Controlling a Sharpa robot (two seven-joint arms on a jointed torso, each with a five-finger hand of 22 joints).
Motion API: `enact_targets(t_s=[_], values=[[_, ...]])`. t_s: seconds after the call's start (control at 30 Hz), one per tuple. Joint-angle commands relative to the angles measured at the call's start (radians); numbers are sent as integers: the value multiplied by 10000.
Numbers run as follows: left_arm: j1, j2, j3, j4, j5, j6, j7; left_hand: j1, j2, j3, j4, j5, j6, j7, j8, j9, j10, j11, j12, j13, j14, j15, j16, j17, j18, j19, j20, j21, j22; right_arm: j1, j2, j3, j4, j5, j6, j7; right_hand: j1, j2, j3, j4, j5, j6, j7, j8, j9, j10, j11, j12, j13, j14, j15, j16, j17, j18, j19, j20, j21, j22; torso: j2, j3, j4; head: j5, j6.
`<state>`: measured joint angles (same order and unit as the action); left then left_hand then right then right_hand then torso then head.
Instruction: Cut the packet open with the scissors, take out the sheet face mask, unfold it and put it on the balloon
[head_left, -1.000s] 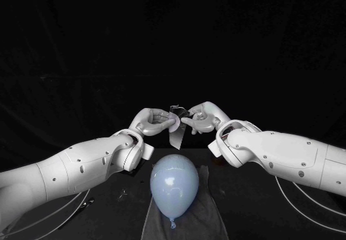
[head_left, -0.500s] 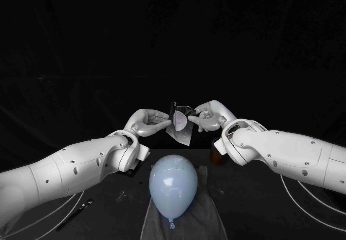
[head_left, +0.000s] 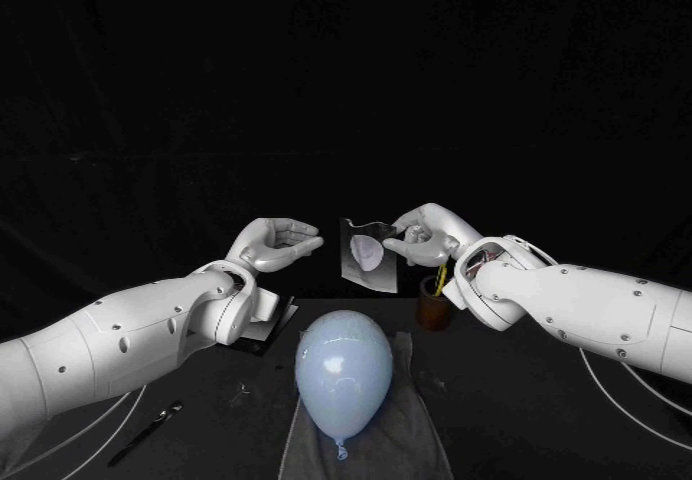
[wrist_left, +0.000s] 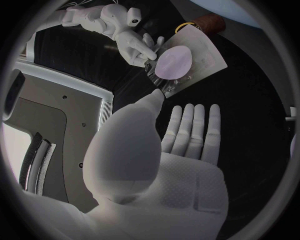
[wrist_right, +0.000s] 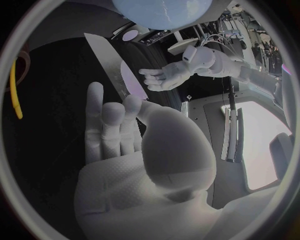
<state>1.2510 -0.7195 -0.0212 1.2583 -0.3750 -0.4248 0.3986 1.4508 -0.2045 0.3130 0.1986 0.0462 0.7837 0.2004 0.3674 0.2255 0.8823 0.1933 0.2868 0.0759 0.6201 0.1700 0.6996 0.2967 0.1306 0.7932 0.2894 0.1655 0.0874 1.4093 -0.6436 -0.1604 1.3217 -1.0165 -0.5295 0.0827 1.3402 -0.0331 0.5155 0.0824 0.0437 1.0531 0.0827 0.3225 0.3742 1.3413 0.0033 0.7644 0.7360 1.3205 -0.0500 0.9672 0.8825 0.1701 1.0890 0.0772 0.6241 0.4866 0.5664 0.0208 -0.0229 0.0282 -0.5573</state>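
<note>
My right hand (head_left: 411, 235) pinches the top corner of the silvery packet (head_left: 366, 258), which hangs in the air above the far end of the balloon (head_left: 346, 368). A pale lilac oval is printed on the packet's face (wrist_left: 195, 56). My left hand (head_left: 281, 241) hovers just left of the packet, apart from it and holding nothing. In the left wrist view its fingers (wrist_left: 190, 130) are stretched out with the thumb pointing towards the packet. The light blue balloon lies lengthways on a grey cloth (head_left: 411, 420), knot towards me.
A brown cup (head_left: 433, 306) with a yellow thing in it stands on the table under my right hand. A thin dark tool (head_left: 150, 430) lies at the front left. A black-and-white block (head_left: 268, 325) sits beneath my left wrist.
My left hand has let go of the packet and drawn away to the left. My right hand has carried the packet slightly right, and the packet now hangs from that hand alone.
</note>
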Motion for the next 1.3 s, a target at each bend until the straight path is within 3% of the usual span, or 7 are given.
enact_targets(t_s=[0.03, 0.33, 0.5, 0.67, 0.83, 0.93, 1.3], values=[[152, -134, 57, 7, 11, 566, 110, 122, 173, -2, -39, 23, 89, 257, 37, 41, -76, -15, 90, 17, -109, -10, 97, 29, -104, -59, -5, -73, -20, 20, -142, 5, 45, -2195, 816, -146, -109, 28, 185, -208, 48, 11, -45, 287, 568, 93, -23, 73, 37, 114, -13, 78, 33, 89, -25, 10, 53, 18, 5, 9, -7, -48, -45], [748, -322, 97, -78, -918, 1499, -374, 152, 346, 34, 27, 23, 362, 129, 118, 101, -136, -72, 205, 15, -92, -62, 261, 57, -64, 36, -9, -66, -36, 27, -371, -11, 164, -4211, 1207, -632, -202, 11, 185, -242, 48, 55, -80, 339, 586, 200, -54, 133, 133, 230, -41, 186, 157, 90, -3, 23, 84, 45, -9, 25, -5, -110, -156], [1064, -167, 101, 32, -2093, 2194, -813, 104, 437, 37, 187, 21, 939, 6, 214, 163, -92, -112, 196, -57, -729, 28, -438, -327, -301, -368, 16, -393, -189, 28, -435, -13, 381, -5007, 1186, -1007, -238, 1, 187, -257, 47, 77, -95, 361, 592, 247, -68, 153, 171, 276, -54, 209, 187, 93, 15, 26, 93, 54, 13, 12, -13, -120, -263], [1322, 191, 100, 44, -3491, 3268, -1501, -31, 416, -49, 482, 21, 1257, -128, 38, 129, 508, -263, 152, -82, 8, -128, -741, -570, -335, -279, -2, -453, -172, 30, -492, -12, 666, -5541, 1092, -1289, -260, -2, 189, -262, 47, 90, -103, 372, 595, 274, -76, 170, 198, 305, -60, 230, 214, 94, 24, 28, 97, 58, 30, 22, -7, -136, -371], [1416, 562, 95, -117, -4345, 4049, -1969, -63, 305, -317, 783, 20, 1455, -285, -223, 104, 1139, -461, 3, -63, 1461, -460, -358, -380, 145, 626, -62, -7, 3, 36, -534, -11, 915, -5930, 854, -1544, -297, -15, 187, -267, 47, 111, -117, 389, 599, 319, -88, 196, 241, 349, -70, 254, 245, 95, 38, 31, 101, 64, 21, 20, -12, -102, -463], [1439, 754, 86, -210, -4723, 4449, -2147, -72, 254, -448, 844, 20, 1498, -318, -298, 104, 1328, -506, -48, -54, 1665, -527, -247, -294, 256, 787, -52, 78, 32, 41, -578, -9, 1057, -6094, 709, -1640, -304, -20, 187, -270, 47, 116, -121, 393, 599, 327, -91, 192, 241, 360, -72, 261, 255, 96, 42, 32, 102, 66, 25, 24, -9, -80, -496], [1454, 1090, 8, -328, -5078, 5268, -2314, -64, 165, -704, 877, 18, 1680, -383, -341, 141, 1610, -557, -160, -39, 1614, -548, -298, -236, 299, 778, -18, 56, 9, 48, -711, -6, 1418, -6267, 588, -1711, -318, -29, 186, -273, 47, 123, -126, 399, 600, 339, -96, 182, 239, 371, -75, 255, 251, 96, 46, 34, 103, 67, 5, 0, -11, -87, -593]])
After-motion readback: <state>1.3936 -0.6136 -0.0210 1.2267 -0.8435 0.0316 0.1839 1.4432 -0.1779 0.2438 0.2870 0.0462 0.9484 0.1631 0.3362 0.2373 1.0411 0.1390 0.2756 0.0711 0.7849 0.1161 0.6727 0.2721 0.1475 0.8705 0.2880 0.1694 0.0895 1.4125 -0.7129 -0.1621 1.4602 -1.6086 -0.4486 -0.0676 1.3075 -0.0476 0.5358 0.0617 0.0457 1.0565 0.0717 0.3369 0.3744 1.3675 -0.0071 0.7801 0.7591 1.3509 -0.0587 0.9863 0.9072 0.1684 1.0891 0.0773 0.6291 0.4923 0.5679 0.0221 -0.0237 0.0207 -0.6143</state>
